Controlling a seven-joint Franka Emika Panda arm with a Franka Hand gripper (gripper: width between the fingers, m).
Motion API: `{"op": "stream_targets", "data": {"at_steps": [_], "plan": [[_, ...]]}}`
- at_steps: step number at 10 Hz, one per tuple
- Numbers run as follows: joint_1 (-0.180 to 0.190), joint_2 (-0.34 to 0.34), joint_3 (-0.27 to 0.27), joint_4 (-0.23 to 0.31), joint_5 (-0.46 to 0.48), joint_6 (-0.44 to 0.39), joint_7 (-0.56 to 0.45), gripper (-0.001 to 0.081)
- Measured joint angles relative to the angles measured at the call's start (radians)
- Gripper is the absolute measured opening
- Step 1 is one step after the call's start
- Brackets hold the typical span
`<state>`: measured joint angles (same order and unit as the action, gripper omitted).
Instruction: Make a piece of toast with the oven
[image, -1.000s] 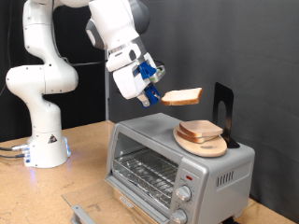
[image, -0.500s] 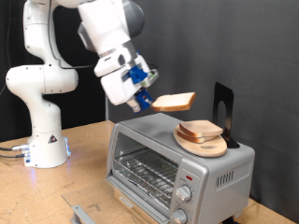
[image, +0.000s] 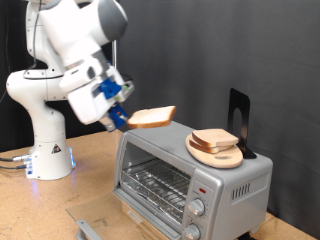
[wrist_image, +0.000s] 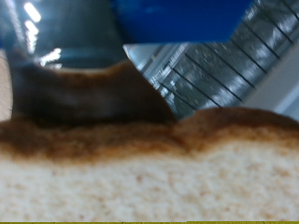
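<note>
My gripper is shut on the piece of toast, a pale slice with a tan crust, and holds it in the air just off the upper left corner of the oven in the exterior view. The oven is silver-grey, its door is folded down open and the wire rack shows inside. Two knobs sit at its right. In the wrist view the slice fills the lower half of the frame, with the rack behind it.
A pile of similar slices on a round wooden board rests on the oven's top, with a black stand behind it. The arm's white base stands on the wooden table at the exterior view's left.
The gripper has carried the slice from above the oven's top towards the exterior view's left and lower, away from the pile, to beside the oven's upper left corner.
</note>
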<state>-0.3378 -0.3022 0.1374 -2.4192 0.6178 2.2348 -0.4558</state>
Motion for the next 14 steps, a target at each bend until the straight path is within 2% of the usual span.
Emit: {"op": "stream_targets", "data": {"at_steps": [3, 7, 9, 12, 14], "plan": [[-0.006, 0.009, -0.008, 0.001, -0.001, -0.012, -0.033, 0.0359], [-0.032, 0.025, -0.101, 0.003, -0.007, -0.068, -0.253, 0.0359], [-0.051, 0.059, -0.136, 0.014, -0.041, -0.072, -0.362, 0.0359], [-0.065, 0.125, -0.142, 0.022, -0.07, -0.018, -0.387, 0.0359], [-0.068, 0.147, -0.143, 0.029, -0.07, -0.012, -0.387, 0.0359]]}}
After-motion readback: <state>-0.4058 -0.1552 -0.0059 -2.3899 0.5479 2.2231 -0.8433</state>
